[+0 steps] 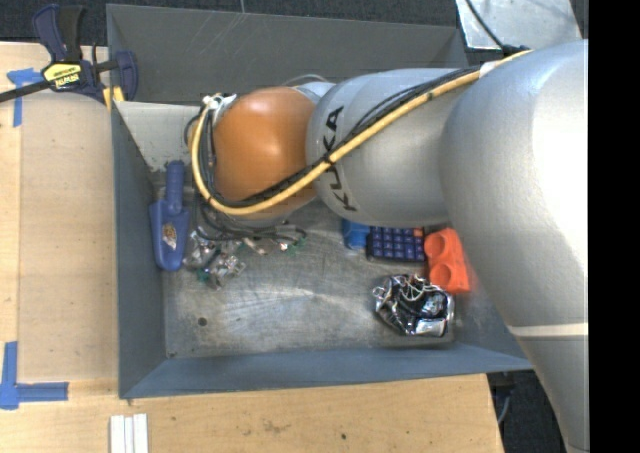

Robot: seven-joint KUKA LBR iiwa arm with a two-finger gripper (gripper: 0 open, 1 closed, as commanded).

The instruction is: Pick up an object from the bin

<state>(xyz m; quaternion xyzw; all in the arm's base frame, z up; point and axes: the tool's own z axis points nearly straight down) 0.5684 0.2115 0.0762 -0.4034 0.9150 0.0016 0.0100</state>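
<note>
My gripper (232,229) shows as a dark body in the bin's left part, just right of a blue plastic handle-shaped tool (168,224) that lies along the left wall. Directly below the gripper lies a small tangle of metal and green bits (213,263) on the bin floor. Whether the gripper touches either thing is hidden by the arm's cover.
A blue ridged block (388,241) and an orange block (447,259) lie at the right, partly under the arm. A crumpled black and silver wrapper (412,306) sits near the front right. Bare floor runs along the front middle.
</note>
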